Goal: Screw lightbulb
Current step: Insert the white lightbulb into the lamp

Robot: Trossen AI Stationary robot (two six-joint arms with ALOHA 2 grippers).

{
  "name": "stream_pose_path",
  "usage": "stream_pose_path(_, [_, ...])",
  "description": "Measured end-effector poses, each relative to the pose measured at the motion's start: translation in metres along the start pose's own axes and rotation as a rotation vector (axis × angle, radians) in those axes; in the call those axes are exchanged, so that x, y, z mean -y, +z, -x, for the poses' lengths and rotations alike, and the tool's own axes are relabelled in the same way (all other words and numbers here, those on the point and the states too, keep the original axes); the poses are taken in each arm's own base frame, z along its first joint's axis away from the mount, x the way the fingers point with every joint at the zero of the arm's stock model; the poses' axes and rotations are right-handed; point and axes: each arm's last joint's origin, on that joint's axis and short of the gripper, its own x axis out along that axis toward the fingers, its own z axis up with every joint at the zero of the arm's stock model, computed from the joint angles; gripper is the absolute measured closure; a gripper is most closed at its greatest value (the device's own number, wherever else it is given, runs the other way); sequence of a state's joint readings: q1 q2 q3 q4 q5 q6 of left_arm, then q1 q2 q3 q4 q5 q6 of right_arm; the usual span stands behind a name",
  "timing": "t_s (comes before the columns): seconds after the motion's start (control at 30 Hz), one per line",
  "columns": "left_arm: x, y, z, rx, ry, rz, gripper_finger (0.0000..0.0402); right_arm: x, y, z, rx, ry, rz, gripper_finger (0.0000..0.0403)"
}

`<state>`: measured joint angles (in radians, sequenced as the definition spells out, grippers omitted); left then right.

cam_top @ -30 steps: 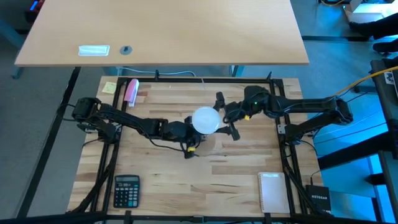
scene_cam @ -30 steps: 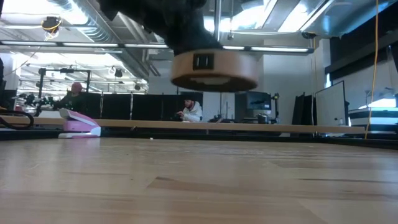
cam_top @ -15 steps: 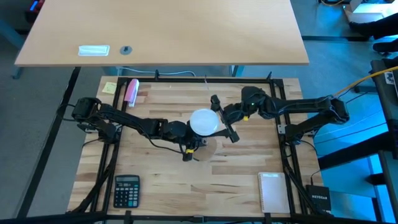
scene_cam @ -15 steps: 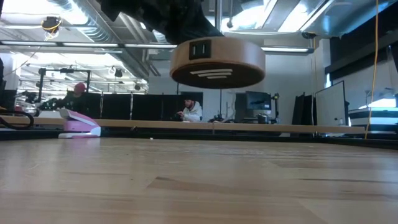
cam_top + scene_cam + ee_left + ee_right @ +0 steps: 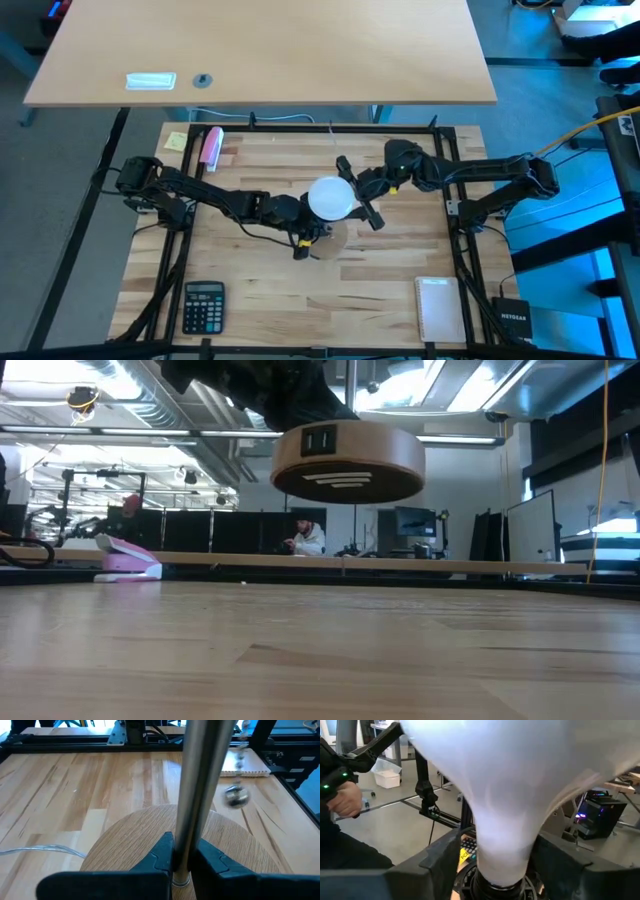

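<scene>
At about ten o'clock on the wooden table (image 5: pixel 380 290) lie a yellow sticky note (image 5: pixel 176 141) and a pink stapler (image 5: pixel 211 147), and at about seven o'clock sits a black calculator (image 5: pixel 203 306). The left arm reaches in from nine o'clock toward the table's middle, where the left gripper (image 5: pixel 303 232) is clamped on a thin metal rod (image 5: pixel 200 790); in the left wrist view its two dark fingers (image 5: pixel 162 855) press the rod from both sides, just above a round wooden lamp base (image 5: pixel 135 845). In the low view that round base (image 5: pixel 348 460) hangs in the air well above the tabletop, tilted so its dark underside shows. At the table's centre the white lightbulb (image 5: pixel 331 197) sits above the base, between the two grippers. The right arm comes in from three o'clock, and the right gripper (image 5: pixel 357 194) has its fingers spread around the bulb, one at twelve o'clock of it and one at four; whether they touch the glass cannot be told. In the right wrist view the bulb (image 5: pixel 510 795) fills the frame, its neck down in a dark socket (image 5: pixel 502 882). A spiral notebook (image 5: pixel 437 308) lies at about five o'clock.
</scene>
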<state>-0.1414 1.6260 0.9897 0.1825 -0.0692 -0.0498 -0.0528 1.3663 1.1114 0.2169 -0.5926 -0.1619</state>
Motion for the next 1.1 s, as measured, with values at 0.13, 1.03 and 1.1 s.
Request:
stream_pose_path(0.13, [0.000, 0.000, 0.000, -0.001, -0.001, 0.000, 0.0375, 0.000, -0.001, 0.000, -0.009, -0.011, -0.005, 0.0216])
stream_pose_path(1.03, [-0.013, -0.004, 0.003, 0.015, 0.473, 0.210, 0.0375, 0.006, -0.010, 0.001, -0.178, -0.565, -0.090, 0.0258])
stream_pose_path(1.1, [-0.013, -0.004, 0.003, 0.023, 0.498, 0.223, 0.0375, 0.004, -0.010, -0.001, -0.188, -0.615, -0.089, 0.0258])
